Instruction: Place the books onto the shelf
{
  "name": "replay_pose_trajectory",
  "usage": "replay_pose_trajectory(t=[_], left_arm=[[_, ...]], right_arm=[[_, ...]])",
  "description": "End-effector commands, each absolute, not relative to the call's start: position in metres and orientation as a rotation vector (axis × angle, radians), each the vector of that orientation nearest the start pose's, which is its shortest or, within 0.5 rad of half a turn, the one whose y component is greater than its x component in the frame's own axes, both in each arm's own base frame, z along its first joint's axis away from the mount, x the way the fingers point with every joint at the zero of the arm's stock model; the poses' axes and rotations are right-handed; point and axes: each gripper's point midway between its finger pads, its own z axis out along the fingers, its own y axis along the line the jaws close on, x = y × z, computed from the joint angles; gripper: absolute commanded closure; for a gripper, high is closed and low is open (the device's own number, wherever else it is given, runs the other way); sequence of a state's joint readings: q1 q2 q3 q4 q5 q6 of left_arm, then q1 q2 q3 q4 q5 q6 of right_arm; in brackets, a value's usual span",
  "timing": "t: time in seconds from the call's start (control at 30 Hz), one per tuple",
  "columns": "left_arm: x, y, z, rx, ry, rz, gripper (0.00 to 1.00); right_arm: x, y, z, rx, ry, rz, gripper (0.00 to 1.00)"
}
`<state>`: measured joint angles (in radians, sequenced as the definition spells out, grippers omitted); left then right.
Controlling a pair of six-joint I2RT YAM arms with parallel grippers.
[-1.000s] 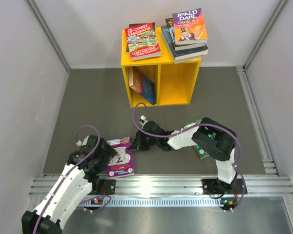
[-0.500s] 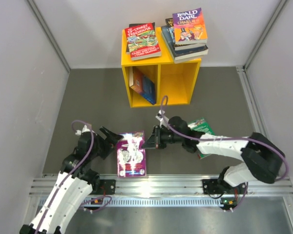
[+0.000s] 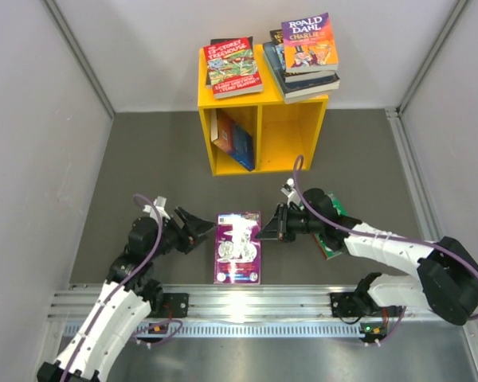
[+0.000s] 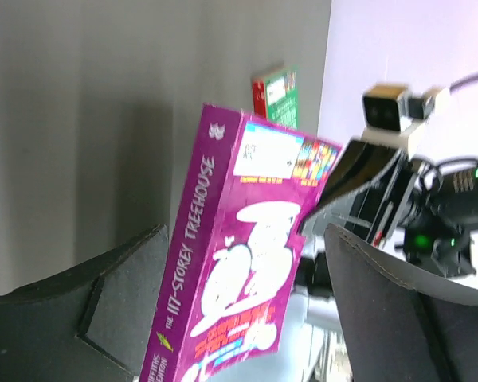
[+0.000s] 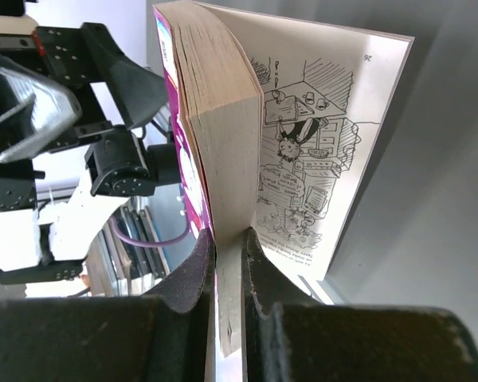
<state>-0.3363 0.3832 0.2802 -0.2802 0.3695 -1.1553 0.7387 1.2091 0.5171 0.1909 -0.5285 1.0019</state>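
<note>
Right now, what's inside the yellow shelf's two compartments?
In the yellow shelf, the left compartment holds leaning books, blue cover showing. The right compartment shows nothing; the shelf's top hides both compartments' upper back.

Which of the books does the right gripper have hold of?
The purple Treehouse book, between the arms: the right gripper pinches its pages. The green book lies loose by that arm; the rest are on or in the shelf.

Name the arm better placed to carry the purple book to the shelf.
Right. The right gripper is clamped on the purple book at its page edge; the left gripper stands open beside the spine, not gripping.
</note>
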Motion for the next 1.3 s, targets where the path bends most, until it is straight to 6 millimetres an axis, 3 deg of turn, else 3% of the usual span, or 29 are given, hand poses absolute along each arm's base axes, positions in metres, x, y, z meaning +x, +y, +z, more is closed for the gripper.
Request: replay_pose_trajectory(t=[0.0,0.23,0.43,0.53,0.63,0.7,0.77,0.8,0.87,0.9,0.93,0.97,1.03,1.07,1.1,1.17,1.2,1.27], left_arm=[[0.173,-0.188,0.170,-0.405,2.081,-1.427,0.16],[0.172,-0.199,0.132,-0.369,2.263,-1.349,0.20],[0.175,-0.225,0.141,-0.306,2.249,-1.387,0.23],[0.178,-0.243,0.153,-0.222,2.225,-1.423,0.33],[0.179,-0.256,0.165,-0.147,2.219,-1.444,0.49],[0.185,-0.257,0.166,-0.131,2.233,-1.391,0.81],[0.195,-0.248,0.169,-0.140,2.254,-1.251,1.00],[0.199,-0.246,0.184,-0.136,2.218,-1.225,1.00],[0.207,-0.233,0.189,-0.172,2.191,-1.125,1.00],[0.218,-0.222,0.206,-0.217,2.105,-1.071,1.00],[0.225,-0.214,0.215,-0.243,2.049,-1.036,1.00],[0.228,-0.208,0.230,-0.256,1.980,-1.025,1.00],[0.245,-0.193,0.254,-0.295,1.864,-0.945,1.00],[0.251,-0.193,0.262,-0.289,1.833,-0.930,1.00],[0.257,-0.193,0.282,-0.287,1.787,-0.929,1.00],[0.273,-0.202,0.291,-0.233,1.774,-0.890,1.00],[0.279,-0.206,0.312,-0.202,1.731,-0.892,1.00],[0.296,-0.218,0.331,-0.181,1.671,-0.899,1.00]], right_arm=[[0.166,0.312,0.172,-0.159,2.252,1.618,1.00],[0.174,0.309,0.175,-0.145,2.238,1.646,1.00],[0.177,0.309,0.175,-0.139,2.231,1.656,1.00],[0.178,0.310,0.170,-0.129,2.243,1.661,1.00],[0.179,0.308,0.167,-0.122,2.251,1.659,1.00],[0.180,0.306,0.165,-0.119,2.256,1.656,1.00],[0.184,0.302,0.167,-0.120,2.249,1.645,1.00],[0.183,0.298,0.162,-0.101,2.283,1.626,1.00],[0.192,0.289,0.164,-0.089,2.284,1.576,1.00],[0.189,0.281,0.156,-0.059,2.345,1.542,1.00],[0.196,0.274,0.161,-0.071,2.325,1.499,0.95],[0.198,0.268,0.160,-0.066,2.337,1.469,0.75],[0.197,0.250,0.158,-0.050,2.376,1.384,0.63],[0.195,0.245,0.157,-0.050,2.396,1.356,0.50],[0.195,0.240,0.156,-0.053,2.410,1.311,0.46],[0.187,0.231,0.156,-0.052,2.449,1.260,0.36],[0.185,0.227,0.155,-0.038,2.452,1.241,0.35],[0.180,0.218,0.161,-0.002,2.443,1.221,0.33]])
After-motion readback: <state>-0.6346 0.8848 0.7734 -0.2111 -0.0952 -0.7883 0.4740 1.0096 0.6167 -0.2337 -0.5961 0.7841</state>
